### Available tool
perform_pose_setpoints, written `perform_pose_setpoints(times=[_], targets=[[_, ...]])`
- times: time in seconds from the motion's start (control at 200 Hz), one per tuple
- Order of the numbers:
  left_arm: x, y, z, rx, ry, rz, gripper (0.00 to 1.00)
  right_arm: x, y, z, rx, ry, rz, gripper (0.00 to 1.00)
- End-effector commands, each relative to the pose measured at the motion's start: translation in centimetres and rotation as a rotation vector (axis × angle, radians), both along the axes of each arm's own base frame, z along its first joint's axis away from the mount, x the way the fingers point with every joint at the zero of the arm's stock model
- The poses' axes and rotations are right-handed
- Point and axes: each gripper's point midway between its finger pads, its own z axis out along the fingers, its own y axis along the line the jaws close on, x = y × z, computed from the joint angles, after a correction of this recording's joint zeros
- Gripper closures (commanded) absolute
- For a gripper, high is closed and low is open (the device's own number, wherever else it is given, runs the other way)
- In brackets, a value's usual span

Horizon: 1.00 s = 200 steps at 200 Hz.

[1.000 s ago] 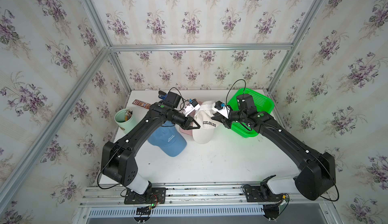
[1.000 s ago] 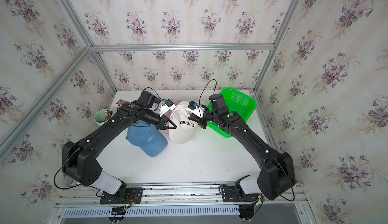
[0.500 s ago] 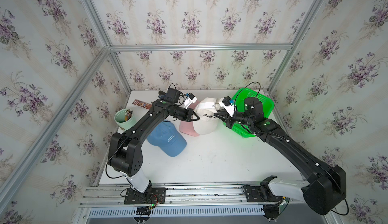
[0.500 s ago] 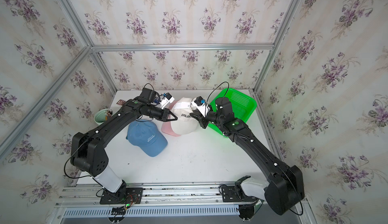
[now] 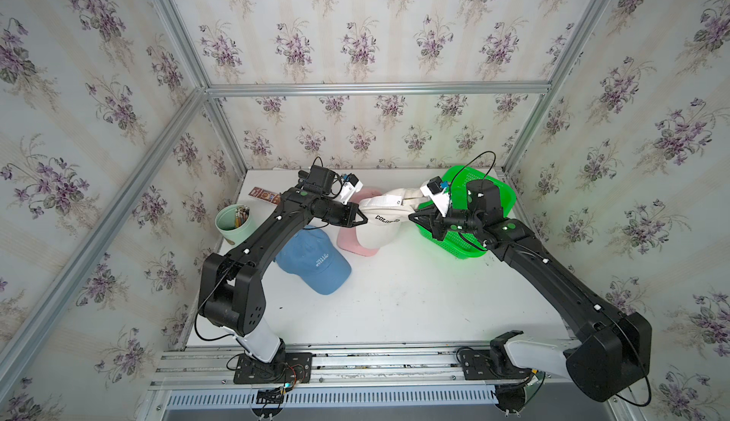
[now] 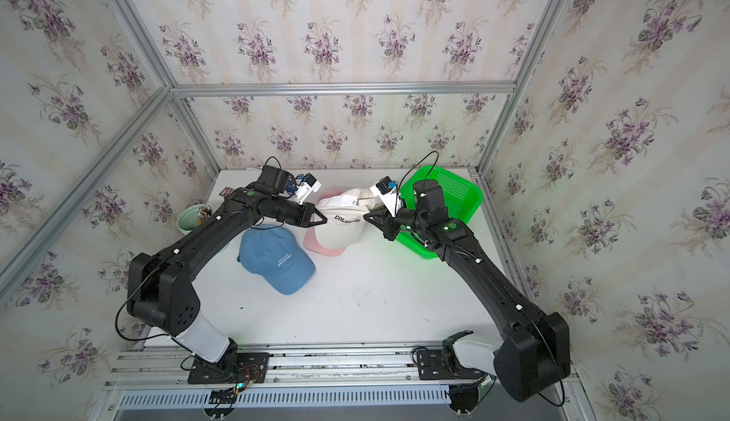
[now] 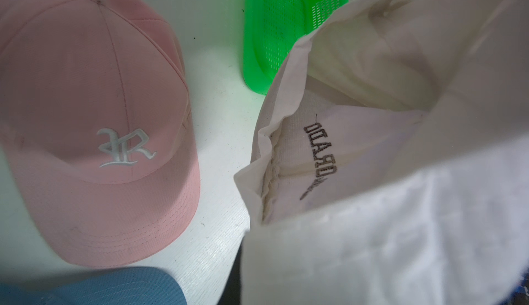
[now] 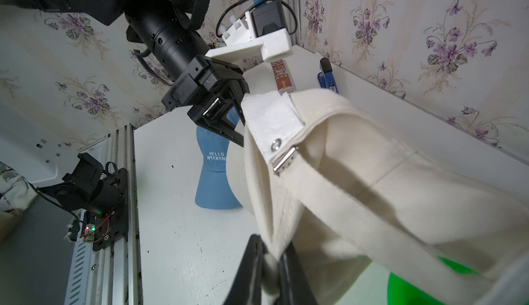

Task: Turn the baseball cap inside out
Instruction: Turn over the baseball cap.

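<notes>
Since a second earlier the white cap (image 5: 385, 221) (image 6: 343, 225) had been lifted and tipped, so its back strap showed on top. It hung off the surface (image 5: 395, 300), stretched between both arms just beside the green basket (image 5: 462, 243) (image 6: 460, 192).

My left claw (image 5: 361, 221) (image 6: 324, 221) was clenched on the cap's rim on the side away from the basket. The right wrist view showed it (image 8: 229, 117) biting the edge near the strap buckle. My right claw (image 5: 412, 215) (image 6: 367, 216) was clamped on the rim nearest the basket, with cream fabric pinched between its fingers (image 8: 252, 272).

Through the left wrist view I looked into the cap's hollow (image 7: 357, 146), where the lettering read backwards on the lining.

A pink cap (image 5: 349, 243) (image 7: 94, 117) lay flat, partly under the white one from above. I could not tell whether they touched. A blue cap (image 5: 312, 265) sat farther from the basket, beyond the pink one, and a cup of pencils (image 5: 231, 223) stood farther off again.
</notes>
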Motion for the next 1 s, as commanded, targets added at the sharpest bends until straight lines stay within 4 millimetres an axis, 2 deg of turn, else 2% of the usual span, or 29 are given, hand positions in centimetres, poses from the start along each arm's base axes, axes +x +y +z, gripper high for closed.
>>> perform_pose_setpoints(times=[0.0,0.07,0.16,0.23,0.315,0.395,0.44,0.559,0.699,0.769,0.864,0.874,0.899,0.994], targets=[[1.4,4.2,-2.7,0.210,0.010,0.197,1.00,-0.4,-0.3,1.3,0.033,0.014,-0.013,1.00],[1.4,4.6,-2.6,0.239,0.010,0.226,1.00,-0.4,-0.2,1.2,0.046,0.037,-0.021,1.00],[1.1,3.5,-1.4,0.282,-0.052,0.179,1.00,0.3,0.4,-0.2,0.034,0.090,-0.034,1.00],[0.8,2.3,-0.3,0.323,-0.114,0.121,1.00,0.8,1.0,-1.3,0.007,0.125,-0.041,0.94],[0.2,0.8,0.8,0.328,-0.172,0.048,1.00,1.7,1.2,-1.8,-0.015,0.129,-0.072,0.82],[-0.4,0.3,1.0,0.324,-0.162,0.015,1.00,2.6,0.3,-1.1,-0.040,0.083,-0.146,0.66],[-0.6,0.5,0.6,0.335,-0.143,0.013,1.00,2.9,-0.5,-0.5,-0.065,0.040,-0.185,0.61],[-1.1,0.9,-0.5,0.365,-0.087,0.009,1.00,3.0,-2.8,1.4,-0.127,-0.066,-0.287,0.53],[-1.3,1.0,-0.5,0.363,-0.072,0.015,1.00,2.6,-4.5,3.9,-0.150,-0.192,-0.348,0.46],[-1.4,1.0,-0.3,0.365,-0.071,0.011,1.00,2.2,-4.1,4.1,-0.189,-0.257,-0.336,0.45],[-1.7,1.0,0.1,0.366,-0.069,-0.005,1.00,2.9,-3.5,3.5,-0.272,-0.339,-0.361,0.45],[-1.7,1.0,0.0,0.368,-0.068,-0.008,1.00,2.5,-2.6,3.5,-0.274,-0.351,-0.339,0.45],[-1.8,1.0,0.1,0.370,-0.069,-0.015,1.00,2.5,-2.0,3.3,-0.293,-0.374,-0.332,0.45],[-3.6,-0.5,0.6,0.330,-0.089,-0.137,1.00,3.3,-1.4,3.5,-0.306,-0.439,-0.342,0.44]])
